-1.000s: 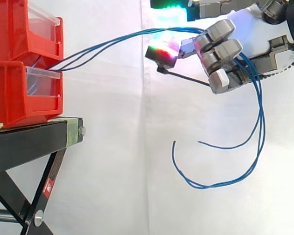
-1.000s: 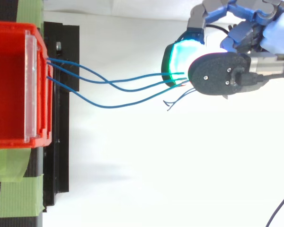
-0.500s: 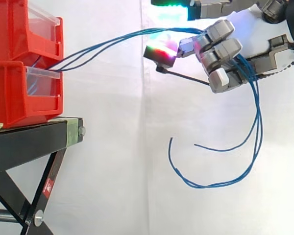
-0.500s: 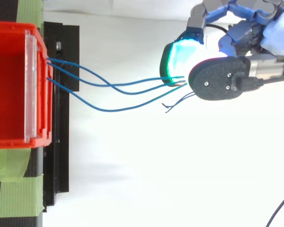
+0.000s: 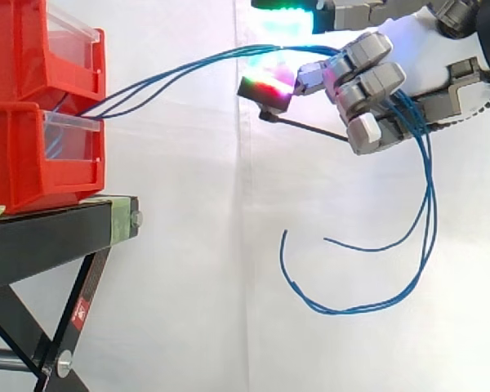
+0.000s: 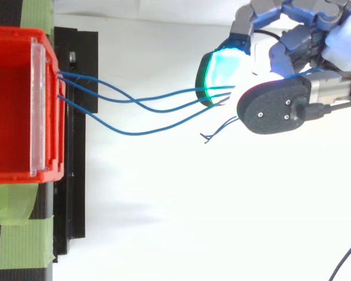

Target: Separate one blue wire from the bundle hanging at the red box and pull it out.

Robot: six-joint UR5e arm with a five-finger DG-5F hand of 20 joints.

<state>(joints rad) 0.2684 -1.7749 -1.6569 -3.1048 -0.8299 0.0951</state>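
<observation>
Still, the three blue wires (image 6: 131, 133) all span from the lower red box (image 5: 33, 155) to the hand (image 5: 371, 86). Over the last second we see only small shifts: their loose tails (image 5: 351, 309) have swung slightly toward the box, and from above the hand's dark round part has drifted a little away from it. We judge that no single strand is separated yet and none has left the box. The wires rise from the box, slip between a glowing pad (image 6: 219, 73) and the curled fingers clamped round the bundle, then hang in a loop beneath the hand. The box sits on the black stand (image 5: 49, 233).
</observation>
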